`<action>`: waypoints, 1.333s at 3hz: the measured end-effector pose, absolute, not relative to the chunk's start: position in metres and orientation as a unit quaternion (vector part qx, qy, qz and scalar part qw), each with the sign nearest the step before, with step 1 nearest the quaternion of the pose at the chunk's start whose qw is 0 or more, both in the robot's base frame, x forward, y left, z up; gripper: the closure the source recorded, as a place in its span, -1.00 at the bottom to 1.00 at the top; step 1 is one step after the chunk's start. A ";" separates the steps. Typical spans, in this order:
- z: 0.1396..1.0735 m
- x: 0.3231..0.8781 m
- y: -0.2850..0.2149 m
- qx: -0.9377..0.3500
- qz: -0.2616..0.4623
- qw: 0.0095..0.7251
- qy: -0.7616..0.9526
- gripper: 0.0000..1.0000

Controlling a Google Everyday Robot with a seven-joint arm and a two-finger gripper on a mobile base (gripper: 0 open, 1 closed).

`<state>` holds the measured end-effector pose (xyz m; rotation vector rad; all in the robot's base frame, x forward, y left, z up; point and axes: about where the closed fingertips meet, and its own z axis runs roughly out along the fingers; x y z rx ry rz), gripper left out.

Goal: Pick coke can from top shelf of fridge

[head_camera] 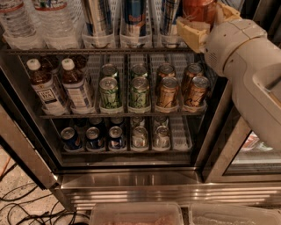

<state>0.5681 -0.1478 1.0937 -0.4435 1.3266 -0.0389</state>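
Coke can in the grip, up at one o'clock!
The gripper [210, 19] is clamped on the red-orange coke can [197, 9], a cream finger on either side, at the right end of the top shelf [96, 51] of the fridge [131, 180]. Tall silver-and-blue cans [134, 17] stand at its nine o'clock, gold cans [167, 92] toward six.

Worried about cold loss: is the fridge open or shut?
Open: the gripper, clasping the coke can, is at the top shelf inside the fridge; no door covers its front.
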 end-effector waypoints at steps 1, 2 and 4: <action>1.086 0.566 -0.139 -0.211 -0.010 0.760 0.614 1.00; 1.070 0.557 -0.136 -0.221 -0.004 0.751 0.622 1.00; 1.053 0.548 -0.119 -0.242 0.020 0.743 0.623 1.00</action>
